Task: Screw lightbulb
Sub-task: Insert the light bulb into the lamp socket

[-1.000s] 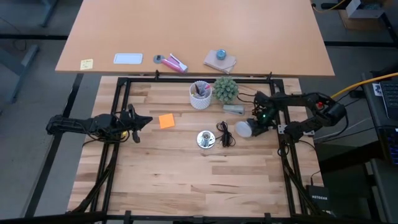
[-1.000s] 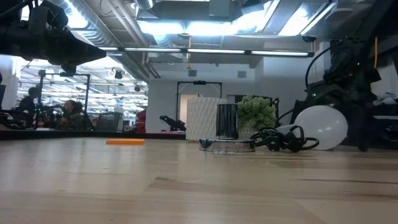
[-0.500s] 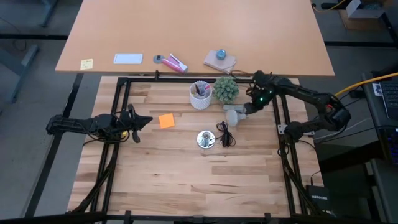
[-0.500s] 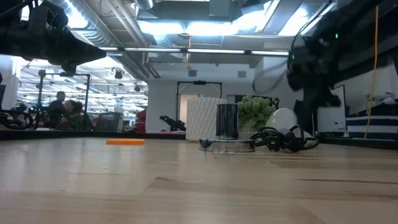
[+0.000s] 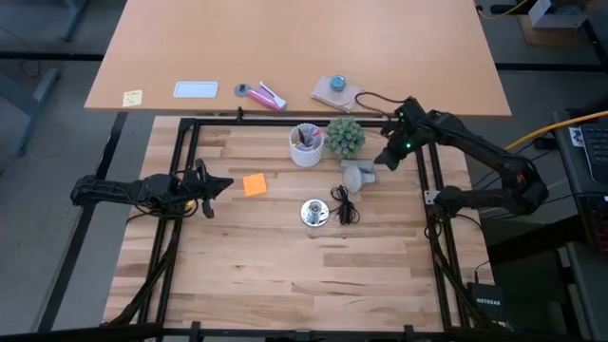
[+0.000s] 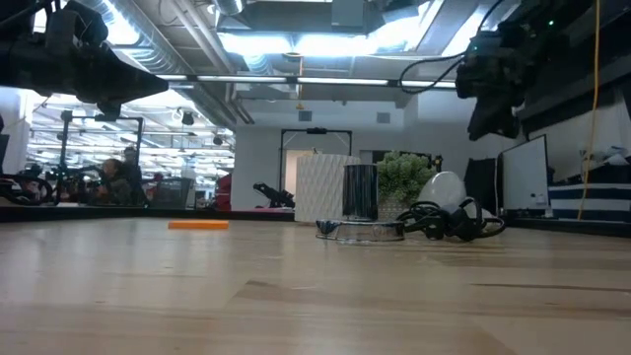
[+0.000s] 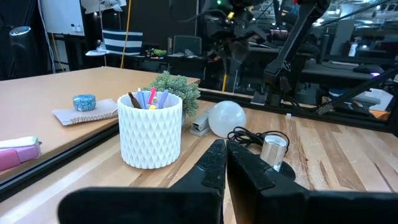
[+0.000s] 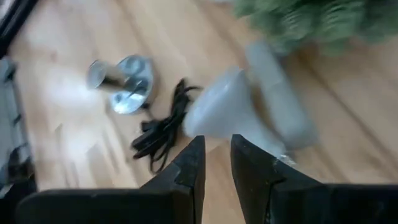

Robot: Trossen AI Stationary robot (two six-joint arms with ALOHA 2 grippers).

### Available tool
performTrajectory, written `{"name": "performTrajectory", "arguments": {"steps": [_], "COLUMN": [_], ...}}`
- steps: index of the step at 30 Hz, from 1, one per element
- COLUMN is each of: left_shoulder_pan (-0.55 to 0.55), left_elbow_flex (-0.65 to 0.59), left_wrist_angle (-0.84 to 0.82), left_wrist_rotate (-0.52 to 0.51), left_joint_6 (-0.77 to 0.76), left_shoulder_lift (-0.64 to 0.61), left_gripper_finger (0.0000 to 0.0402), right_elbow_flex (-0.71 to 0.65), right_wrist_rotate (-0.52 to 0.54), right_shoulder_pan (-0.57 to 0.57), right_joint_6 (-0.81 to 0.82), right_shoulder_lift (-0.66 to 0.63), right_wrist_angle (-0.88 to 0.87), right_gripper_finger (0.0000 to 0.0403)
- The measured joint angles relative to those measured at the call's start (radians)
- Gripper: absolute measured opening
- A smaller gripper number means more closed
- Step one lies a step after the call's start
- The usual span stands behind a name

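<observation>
While the right gripper [image 5: 388, 156] hung raised above the table's far right part, its fingers stood narrowly apart and held nothing. The lightbulb [image 5: 356, 175] lay on the wood just below it, beside the small grey bar [image 5: 362, 167] and near the green plant [image 5: 345, 136]; its screw base could just be made out. The black cord [image 5: 344, 204] partly hid it in the low view. The left gripper [image 5: 220, 184] waited at the table's left, fingers pressed together, empty.
</observation>
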Motion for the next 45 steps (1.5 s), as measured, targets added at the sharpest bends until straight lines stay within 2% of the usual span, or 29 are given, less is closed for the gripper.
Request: {"name": "performTrajectory", "arguments": {"steps": [3, 5, 8, 13, 17, 20, 24, 28, 30, 35, 45], "left_shoulder_pan": [0.000, 0.000, 0.000, 0.000, 0.000, 0.000, 0.000, 0.000, 0.000, 0.000, 0.000], "left_elbow_flex": [0.000, 0.000, 0.000, 0.000, 0.000, 0.000, 0.000, 0.000, 0.000, 0.000, 0.000], "left_wrist_angle": [0.000, 0.000, 0.000, 0.000, 0.000, 0.000, 0.000, 0.000, 0.000, 0.000, 0.000], "left_wrist_rotate": [0.000, 0.000, 0.000, 0.000, 0.000, 0.000, 0.000, 0.000, 0.000, -0.011, -0.017], "left_joint_6": [-0.001, -0.007, -0.007, -0.006, -0.007, -0.007, -0.007, 0.002, 0.014, 0.019, 0.019], "left_shoulder_lift": [0.000, 0.000, 0.000, 0.000, 0.000, 0.000, 0.000, 0.000, 0.000, 0.000, 0.000], "left_gripper_finger": [0.0005, 0.0005, 0.0005, 0.0005, 0.0005, 0.0005, 0.0005, 0.0005, 0.0005, 0.0005, 0.0005], "right_elbow_flex": [-0.026, -0.035, -0.047, -0.047, -0.047, -0.047, -0.047, -0.047, -0.047, -0.047, -0.046], "right_wrist_rotate": [-0.029, 0.002, 0.135, 0.433, 0.551, 0.539, 0.542, 0.590, 0.553, 0.376, 0.406], "right_shoulder_pan": [0.059, 0.109, 0.186, 0.312, 0.395, 0.447, 0.510, 0.552, 0.568, 0.599, 0.619], "right_joint_6": [-0.077, -0.129, -0.210, -0.258, -0.259, -0.279, -0.363, -0.325, -0.300, -0.298, -0.250], "right_shoulder_lift": [0.012, 0.025, 0.051, 0.106, 0.151, 0.165, 0.165, 0.165, 0.165, 0.168, 0.248], "right_wrist_angle": [0.003, 0.008, 0.032, 0.057, 0.076, 0.055, -0.088, -0.181, -0.175, -0.070, 0.215], "right_gripper_finger": [0.0076, 0.0076, 0.0076, 0.0076, 0.0076, 0.0076, 0.0076, 0.0076, 0.0076, 0.0076, 0.0076]}}
